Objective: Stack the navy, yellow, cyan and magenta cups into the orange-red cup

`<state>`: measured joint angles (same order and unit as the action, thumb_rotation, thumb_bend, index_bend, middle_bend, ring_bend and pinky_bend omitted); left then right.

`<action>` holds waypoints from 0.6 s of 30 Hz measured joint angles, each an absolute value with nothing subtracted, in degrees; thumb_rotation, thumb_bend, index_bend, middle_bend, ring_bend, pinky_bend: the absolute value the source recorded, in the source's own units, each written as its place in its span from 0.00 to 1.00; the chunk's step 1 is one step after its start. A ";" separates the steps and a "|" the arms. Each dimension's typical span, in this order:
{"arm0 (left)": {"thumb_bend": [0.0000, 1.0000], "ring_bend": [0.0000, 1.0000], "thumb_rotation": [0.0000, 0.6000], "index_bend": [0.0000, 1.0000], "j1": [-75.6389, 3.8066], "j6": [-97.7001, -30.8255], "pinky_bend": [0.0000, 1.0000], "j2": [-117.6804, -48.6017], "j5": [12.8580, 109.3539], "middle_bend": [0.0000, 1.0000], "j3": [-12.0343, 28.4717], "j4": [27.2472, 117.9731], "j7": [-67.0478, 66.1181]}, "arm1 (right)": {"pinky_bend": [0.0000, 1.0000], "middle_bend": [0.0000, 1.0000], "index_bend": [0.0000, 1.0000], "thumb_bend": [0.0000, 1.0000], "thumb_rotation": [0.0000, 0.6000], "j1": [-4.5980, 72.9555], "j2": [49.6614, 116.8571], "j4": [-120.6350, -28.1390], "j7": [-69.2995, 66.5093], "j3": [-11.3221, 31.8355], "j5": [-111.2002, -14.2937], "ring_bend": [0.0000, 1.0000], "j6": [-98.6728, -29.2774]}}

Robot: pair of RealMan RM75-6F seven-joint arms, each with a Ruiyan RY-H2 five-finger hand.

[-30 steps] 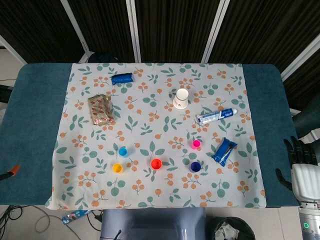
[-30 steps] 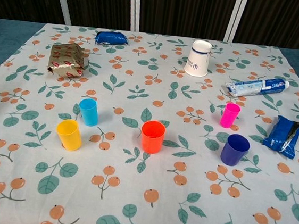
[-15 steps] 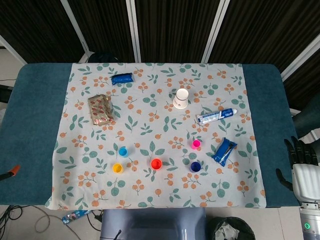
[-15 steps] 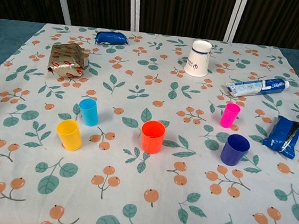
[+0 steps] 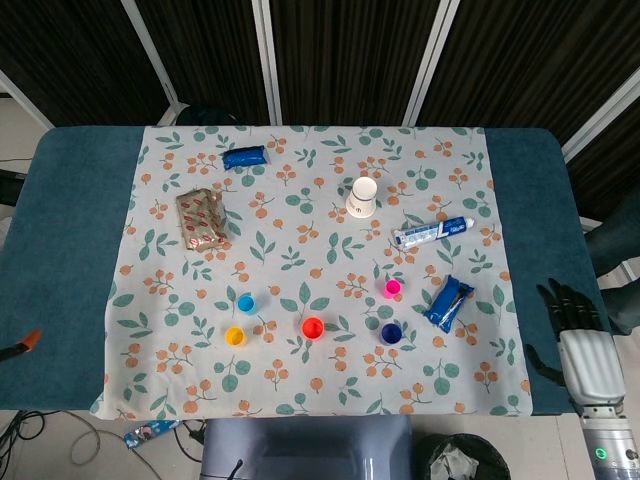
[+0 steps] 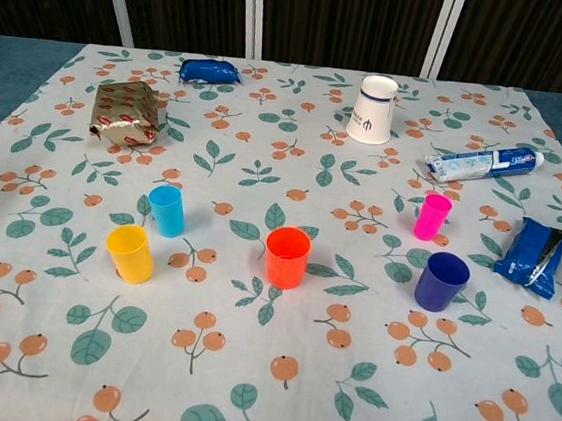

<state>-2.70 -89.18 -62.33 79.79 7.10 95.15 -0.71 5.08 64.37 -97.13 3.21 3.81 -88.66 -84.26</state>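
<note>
I see five small plastic cups standing upright and apart near the front edge of the floral tablecloth [image 6: 270,410]. The orange-red plastic cup [image 6: 286,256] sits at the middle of that front strip. Toward the left edge stand the yellow plastic cup [image 6: 130,252] and, just behind it, the cyan plastic cup [image 6: 167,210]. Toward the right edge stand the navy plastic cup [image 6: 441,281] and, behind it, the slimmer magenta plastic cup [image 6: 431,215]. None is nested in another.

My right hand [image 5: 574,338] hangs over the right front corner of the blue table [image 5: 70,250], off the cloth, fingers spread and holding nothing. Only the tip of my left hand's thumb appears, at the left edge of the head view.

Elsewhere on the cloth: an upturned white paper cup [image 6: 372,109] near the back edge, a blue rolled pouch [image 6: 209,70] at back left, a brown patterned packet [image 6: 127,112] by the left edge, a toothpaste tube [image 6: 483,163] and a blue foil wrapper [image 6: 534,254] by the right edge.
</note>
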 measured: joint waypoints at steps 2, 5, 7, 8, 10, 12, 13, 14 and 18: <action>0.08 0.00 1.00 0.04 -2.68 -89.18 0.00 -62.29 79.66 0.00 7.18 95.18 -0.72 | 0.09 0.00 0.10 0.39 1.00 6.50 64.01 -97.89 2.96 3.40 -90.13 0.02 -82.22; 0.08 0.00 1.00 0.04 -2.70 -89.06 0.00 -62.30 79.67 0.00 7.11 95.22 -0.87 | 0.09 0.00 0.11 0.39 1.00 8.59 63.56 -99.28 2.99 2.98 -91.41 0.02 -78.92; 0.08 0.00 1.00 0.04 -2.77 -88.92 0.00 -62.31 79.68 0.00 7.09 95.23 -0.93 | 0.09 0.00 0.12 0.39 1.00 9.90 63.36 -100.27 3.25 2.81 -91.74 0.02 -76.62; 0.08 0.00 1.00 0.04 -2.78 -88.88 0.00 -62.31 79.65 0.00 7.09 95.21 -0.91 | 0.09 0.00 0.13 0.39 1.00 10.80 63.27 -100.99 3.50 2.72 -91.80 0.02 -74.97; 0.08 0.00 1.00 0.04 -2.80 -88.85 0.00 -62.31 79.61 0.00 7.12 95.18 -0.86 | 0.09 0.00 0.13 0.39 1.00 12.14 63.22 -102.09 3.99 2.63 -91.71 0.02 -72.49; 0.08 0.00 1.00 0.04 -2.80 -88.86 0.00 -62.29 79.57 0.00 7.15 95.14 -0.78 | 0.09 0.00 0.14 0.39 1.00 13.72 63.32 -103.42 4.78 2.61 -91.26 0.02 -69.63; 0.08 0.00 1.00 0.04 -2.79 -88.86 0.00 -62.27 79.55 0.00 7.16 95.14 -0.72 | 0.09 0.00 0.14 0.39 1.00 14.40 63.41 -103.97 5.19 2.64 -90.91 0.03 -68.44; 0.08 0.00 1.00 0.04 -2.78 -88.86 0.00 -62.25 79.51 0.00 7.18 95.13 -0.68 | 0.09 0.00 0.14 0.39 1.00 15.30 63.60 -104.71 5.78 2.70 -90.37 0.02 -66.87; 0.08 0.00 1.00 0.04 -2.76 -88.83 0.00 -62.18 79.35 0.00 7.25 95.12 -0.55 | 0.09 0.00 0.16 0.39 1.00 18.15 64.63 -107.06 8.20 2.98 -88.06 0.02 -62.54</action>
<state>-2.76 -88.83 -62.18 79.35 7.25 95.12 -0.55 18.15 64.63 -107.06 8.20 2.98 -88.06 -62.54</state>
